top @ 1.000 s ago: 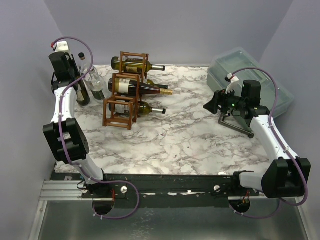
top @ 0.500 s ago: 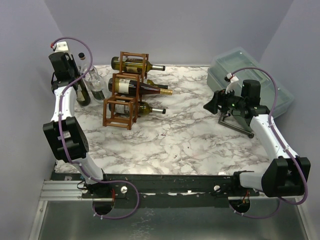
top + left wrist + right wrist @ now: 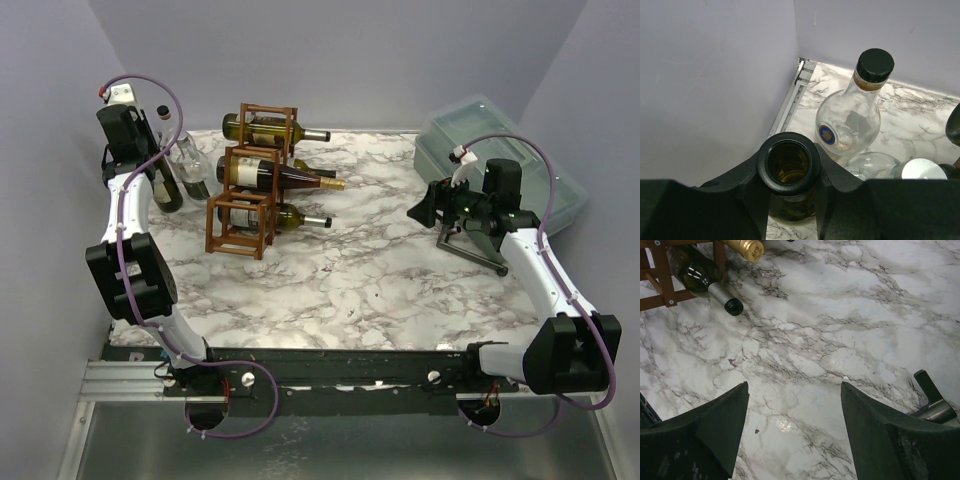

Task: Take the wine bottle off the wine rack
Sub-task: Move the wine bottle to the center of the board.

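Left hand: closed tight around the neck of a dark glass wine bottle with an open, uncapped mouth. This bottle stands upright at the far-left corner of the white, grey-veined marble bench, off the rack and to its left. Whether its base touches the bench cannot be told.

Just beside it: a round-bellied clear glass bottle with a black cap and a second clear bottle with a silver cap.

The reddish-brown wooden wine rack sits left of centre on the far half of the bench. It is made of thin bars forming open square cells, stepped in three tiers. It carries four bottles lying on their sides, necks pointing right, among them:
- top, a green bottle with a silver collar and black cap
- middle, a dark bottle with gold foil
- bottom, a dark bottle with a silver collar and black cap

Right hand: fingers spread apart, holding nothing, above bare marble at the right side and well apart from the rack.
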### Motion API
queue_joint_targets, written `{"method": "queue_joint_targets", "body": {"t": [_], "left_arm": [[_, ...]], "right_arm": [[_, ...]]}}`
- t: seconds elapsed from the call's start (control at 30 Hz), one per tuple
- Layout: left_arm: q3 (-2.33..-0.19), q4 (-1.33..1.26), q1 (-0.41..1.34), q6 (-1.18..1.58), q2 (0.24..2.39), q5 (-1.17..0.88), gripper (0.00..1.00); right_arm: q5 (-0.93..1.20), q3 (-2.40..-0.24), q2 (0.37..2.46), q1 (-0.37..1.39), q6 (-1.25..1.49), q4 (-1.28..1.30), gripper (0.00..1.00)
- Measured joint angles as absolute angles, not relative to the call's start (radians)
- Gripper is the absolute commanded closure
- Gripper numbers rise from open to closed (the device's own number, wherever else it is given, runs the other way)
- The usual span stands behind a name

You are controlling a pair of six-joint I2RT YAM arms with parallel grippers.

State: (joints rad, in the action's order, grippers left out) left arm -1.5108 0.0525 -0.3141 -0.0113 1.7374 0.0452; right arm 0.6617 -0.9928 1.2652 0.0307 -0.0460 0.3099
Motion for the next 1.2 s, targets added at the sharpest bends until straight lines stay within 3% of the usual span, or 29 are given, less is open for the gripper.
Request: {"method": "queue_joint_targets", "body": {"t": [0.3,0.7,0.83,0.93,1.2], "left_arm": [[-1.510,0.014,-0.318,0.007,1.737,0.053,0.53],[-1.509,0.001,-0.319,0.030,1.718,0.053,0.14],[-1.507,0.002,-0.319,0.046,1.678,0.053,0.06],[-1.495,0.012,-0.319,0.063,1.635,0.054,0.02],[-1.441,0.127,-0.320,0.155,1.524,0.074,0.01]], "right_arm": [[0.661,-0.993,1.265,0.031,-0.046,0.311,0.23],[0.661,-0.994,1.265,0.031,-0.047,0.316,0.23],[0.661,-0.994,1.265,0.031,-0.049,0.317,0.23],[0.661,-0.994,1.265,0.031,-0.053,0.317,0.23],[0.661,-0.994,1.265,0.031,-0.054,0.317,0.23]]}}
